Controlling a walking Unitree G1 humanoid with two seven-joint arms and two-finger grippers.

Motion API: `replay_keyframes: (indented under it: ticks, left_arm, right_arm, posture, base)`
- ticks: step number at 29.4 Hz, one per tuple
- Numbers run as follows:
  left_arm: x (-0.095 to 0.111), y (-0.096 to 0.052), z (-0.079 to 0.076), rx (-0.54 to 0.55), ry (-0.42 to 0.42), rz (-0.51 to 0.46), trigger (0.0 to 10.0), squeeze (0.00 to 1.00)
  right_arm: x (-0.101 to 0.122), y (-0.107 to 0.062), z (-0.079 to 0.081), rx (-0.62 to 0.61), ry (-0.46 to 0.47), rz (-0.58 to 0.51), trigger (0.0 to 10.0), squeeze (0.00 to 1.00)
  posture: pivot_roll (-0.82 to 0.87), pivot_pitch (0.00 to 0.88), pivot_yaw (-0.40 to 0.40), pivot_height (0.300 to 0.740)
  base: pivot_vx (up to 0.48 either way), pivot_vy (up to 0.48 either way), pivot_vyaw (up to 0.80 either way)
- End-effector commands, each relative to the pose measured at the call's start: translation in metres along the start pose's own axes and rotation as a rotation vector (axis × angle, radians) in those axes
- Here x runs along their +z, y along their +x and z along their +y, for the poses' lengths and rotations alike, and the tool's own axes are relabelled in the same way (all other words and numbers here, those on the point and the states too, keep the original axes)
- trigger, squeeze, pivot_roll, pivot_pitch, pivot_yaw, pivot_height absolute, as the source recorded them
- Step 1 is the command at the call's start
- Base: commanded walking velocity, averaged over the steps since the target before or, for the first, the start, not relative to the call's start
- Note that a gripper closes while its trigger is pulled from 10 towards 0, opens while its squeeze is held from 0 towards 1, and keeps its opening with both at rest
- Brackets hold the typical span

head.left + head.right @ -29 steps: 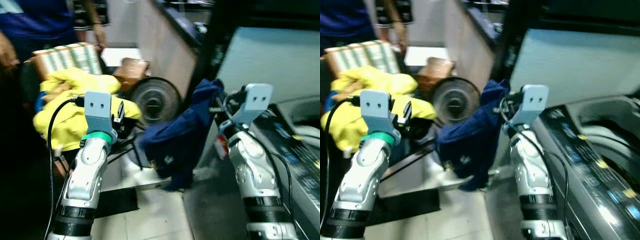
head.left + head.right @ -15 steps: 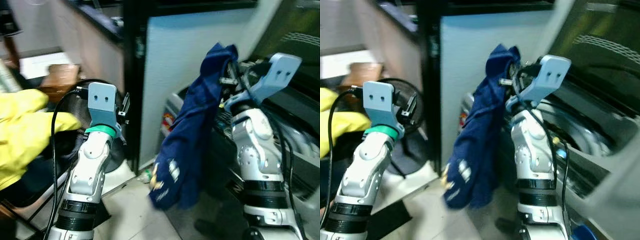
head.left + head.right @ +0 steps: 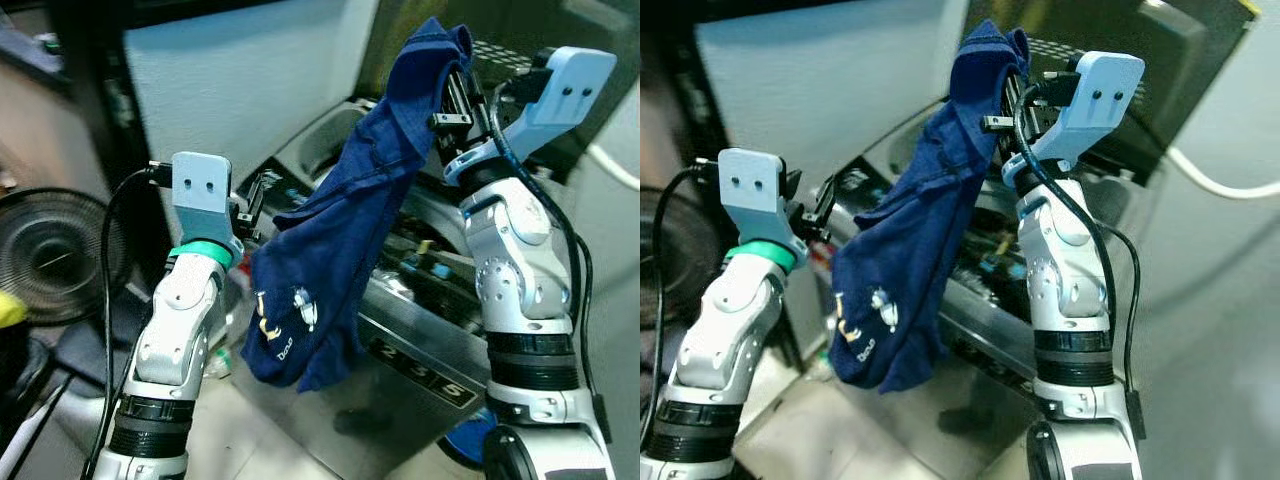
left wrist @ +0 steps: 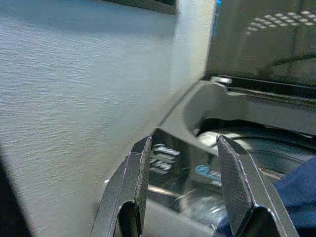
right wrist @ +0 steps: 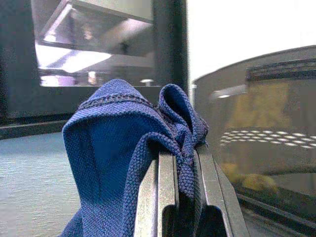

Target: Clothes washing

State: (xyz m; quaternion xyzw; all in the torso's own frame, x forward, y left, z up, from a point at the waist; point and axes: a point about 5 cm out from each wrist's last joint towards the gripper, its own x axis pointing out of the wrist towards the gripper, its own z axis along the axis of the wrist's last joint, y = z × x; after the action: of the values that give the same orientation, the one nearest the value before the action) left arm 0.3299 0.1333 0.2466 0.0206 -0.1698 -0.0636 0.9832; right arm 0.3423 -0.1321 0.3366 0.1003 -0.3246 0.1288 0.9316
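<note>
A dark blue garment (image 3: 345,250) with a small white print hangs from my right gripper (image 3: 455,85), which is shut on its top edge, held high over the washing machine. In the right wrist view the blue cloth (image 5: 128,148) bunches between the fingers (image 5: 165,197). The top-loading washing machine (image 3: 420,330) stands in front of me with its lid raised and its drum (image 4: 256,148) open. My left gripper (image 4: 185,192) is open with nothing in it, beside the machine's front left corner and control panel (image 4: 168,158). The cloth's lower end hangs in front of the machine.
A pale wall panel (image 3: 230,90) stands behind the machine on the left. A black floor fan (image 3: 50,260) sits low at the far left. A white hose (image 3: 1220,185) runs along the wall on the right. Tiled floor (image 3: 260,440) lies below.
The camera has swung right, from the yellow clothes and fan to the washing machine. My right gripper has lifted the blue garment higher, over the machine. The left gripper stays open.
</note>
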Motion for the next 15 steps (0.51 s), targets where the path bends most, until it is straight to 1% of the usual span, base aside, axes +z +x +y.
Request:
replay_keyframes:
  ticks: [1, 4, 5, 7, 10, 15]
  left_arm:
    - [0.003, -0.001, -0.001, 0.002, -0.013, -0.006, 10.0, 0.0]
    - [0.006, -0.001, -0.001, 0.005, -0.023, -0.013, 10.0, 0.0]
    - [0.011, 0.0, -0.002, 0.0, -0.013, -0.027, 10.0, 0.0]
    - [0.013, 0.001, -0.002, -0.002, -0.009, -0.033, 10.0, 0.0]
    - [0.018, 0.003, -0.002, -0.001, -0.028, -0.042, 10.0, 0.0]
    - [0.021, 0.004, -0.002, -0.002, -0.025, -0.046, 10.0, 0.0]
  right_arm:
    - [0.004, 0.003, 0.004, 0.018, -0.003, -0.008, 10.0, 0.0]
    - [0.004, 0.004, 0.005, 0.021, 0.0, -0.006, 10.0, 0.0]
    - [0.005, 0.006, 0.006, 0.026, 0.008, -0.009, 10.0, 0.0]
    - [0.005, 0.007, 0.006, 0.028, 0.011, -0.009, 10.0, 0.0]
    - [0.004, 0.008, 0.007, 0.032, 0.011, -0.004, 10.0, 0.0]
    - [0.001, 0.008, 0.006, 0.027, 0.012, 0.008, 10.0, 0.0]
  posture:
    - [0.01, 0.017, -0.072, 0.74]
    - [0.01, 0.017, -0.072, 0.74]
    - [0.01, 0.014, -0.078, 0.74]
    - [0.01, 0.014, -0.078, 0.74]
    - [0.01, 0.012, -0.082, 0.74]
    - [0.01, 0.013, -0.082, 0.74]
  base:
    - [0.0, 0.0, -0.8]
    - [0.0, 0.0, -0.8]
    - [0.0, 0.0, -0.8]
    - [0.0, 0.0, -0.8]
    - [0.0, 0.0, -0.8]
    - [0.0, 0.0, -0.8]
